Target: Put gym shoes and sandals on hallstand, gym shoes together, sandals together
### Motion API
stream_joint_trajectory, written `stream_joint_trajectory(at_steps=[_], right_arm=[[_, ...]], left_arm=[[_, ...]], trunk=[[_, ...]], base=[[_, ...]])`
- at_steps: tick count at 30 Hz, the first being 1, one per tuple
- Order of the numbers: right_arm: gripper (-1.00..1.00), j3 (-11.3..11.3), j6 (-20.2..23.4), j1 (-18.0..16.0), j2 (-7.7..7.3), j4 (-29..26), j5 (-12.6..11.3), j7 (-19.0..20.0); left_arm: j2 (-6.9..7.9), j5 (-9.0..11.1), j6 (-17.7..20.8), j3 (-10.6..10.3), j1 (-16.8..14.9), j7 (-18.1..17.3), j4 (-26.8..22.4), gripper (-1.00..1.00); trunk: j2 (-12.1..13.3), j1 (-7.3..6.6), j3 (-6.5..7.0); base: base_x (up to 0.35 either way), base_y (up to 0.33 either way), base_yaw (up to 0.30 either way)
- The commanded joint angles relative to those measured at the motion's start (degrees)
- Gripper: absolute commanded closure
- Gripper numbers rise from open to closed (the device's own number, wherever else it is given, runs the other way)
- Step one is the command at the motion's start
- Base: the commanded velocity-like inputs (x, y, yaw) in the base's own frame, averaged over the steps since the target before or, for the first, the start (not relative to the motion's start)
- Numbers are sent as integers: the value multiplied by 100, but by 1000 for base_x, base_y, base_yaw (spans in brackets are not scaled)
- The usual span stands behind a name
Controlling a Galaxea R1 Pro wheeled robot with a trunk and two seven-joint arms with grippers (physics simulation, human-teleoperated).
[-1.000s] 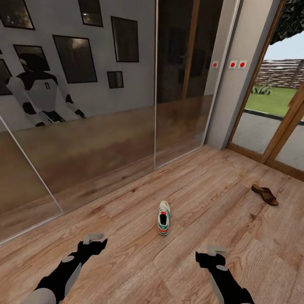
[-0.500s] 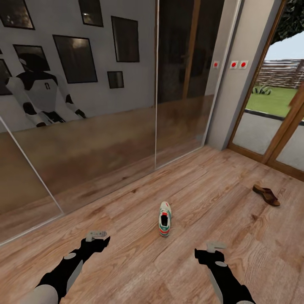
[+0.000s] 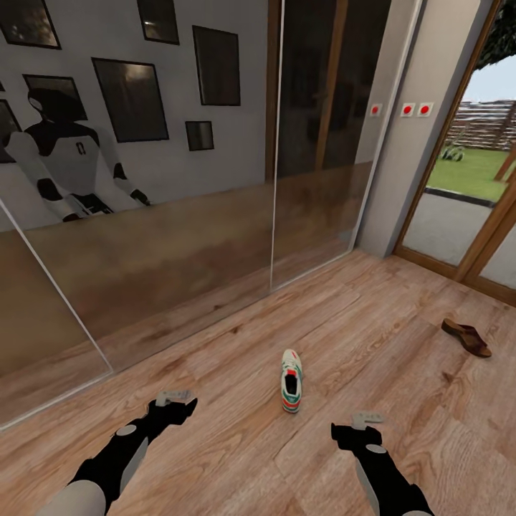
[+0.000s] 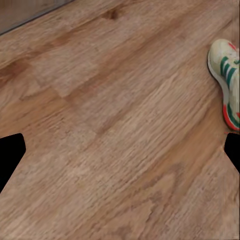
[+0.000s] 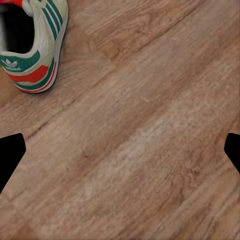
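One gym shoe (image 3: 291, 381), white with green stripes and a red tongue, lies on the corridor floor (image 3: 358, 337) between my two arms and a little ahead of them. It also appears in the left wrist view as the gym shoe (image 4: 227, 82) and in the right wrist view as the gym shoe (image 5: 32, 45). One dark-brown sandal (image 3: 466, 337) lies further off to the right, near the glass door. My left gripper (image 3: 176, 396) and right gripper (image 3: 368, 418) hover low over bare planks, both open and holding nothing. The hallstand is out of view.
A mirrored sliding wardrobe (image 3: 143, 236) runs along the left and reflects my body and framed pictures. A wood-framed glass door (image 3: 459, 215) to a garden stands at the right. Bare planks (image 4: 120, 150) lie under both grippers.
The whole picture has shifted slightly right and down, so the camera has moved. The shoe and the sandal keep the same places relative to each other.
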Motion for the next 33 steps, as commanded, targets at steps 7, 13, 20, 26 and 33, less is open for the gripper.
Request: stream_joint_trajectory(at_steps=[7, 13, 20, 26, 33], right_arm=[[-100, -29, 37, -2, 26, 145, 63, -20], [-100, -25, 37, -2, 48, 459, 50, -41], [-100, -21, 46, -2, 52, 532, 43, -43], [-100, -23, 47, -2, 52, 537, 39, -42], [-100, -27, 48, -2, 52, 530, 38, -43]], left_arm=[[-221, -32, 348, -76, -198, -641, -379, -100], [-335, -37, 1589, -168, -891, -1334, -685, -100], [-372, -34, 1976, -241, -1216, -1573, -787, -100], [-377, -34, 2036, -257, -1253, -1618, -834, -100], [-386, -34, 2050, -274, -1260, -1633, -843, -100]], trunk=[[-2, -1, -5], [-2, -1, -5], [-2, -1, -12], [-2, -1, -49], [-2, -1, -99]], base=[[10, 12, 0], [1, 1, 0], [0, 0, 0], [24, 6, 0], [156, 101, 0]])
